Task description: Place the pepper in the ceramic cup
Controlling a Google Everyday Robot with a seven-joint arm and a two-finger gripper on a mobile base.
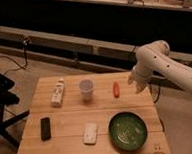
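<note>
Currently the gripper [137,84] hangs at the table's [67,114] right edge, just right of the pepper [116,89] and apart from it; it is partly open. Pepper lies flat on the table, between gripper and ceramic cup [86,90], near both.

Risks: the slender pepper could roll or get nudged on approach. A pinch off its middle may let it tip. Release off-centre and it bounces off the cup's small rim, or the cup gets knocked over.

Containers: nothing visible in the cup; green bowl [128,131] also looks empty.
</note>
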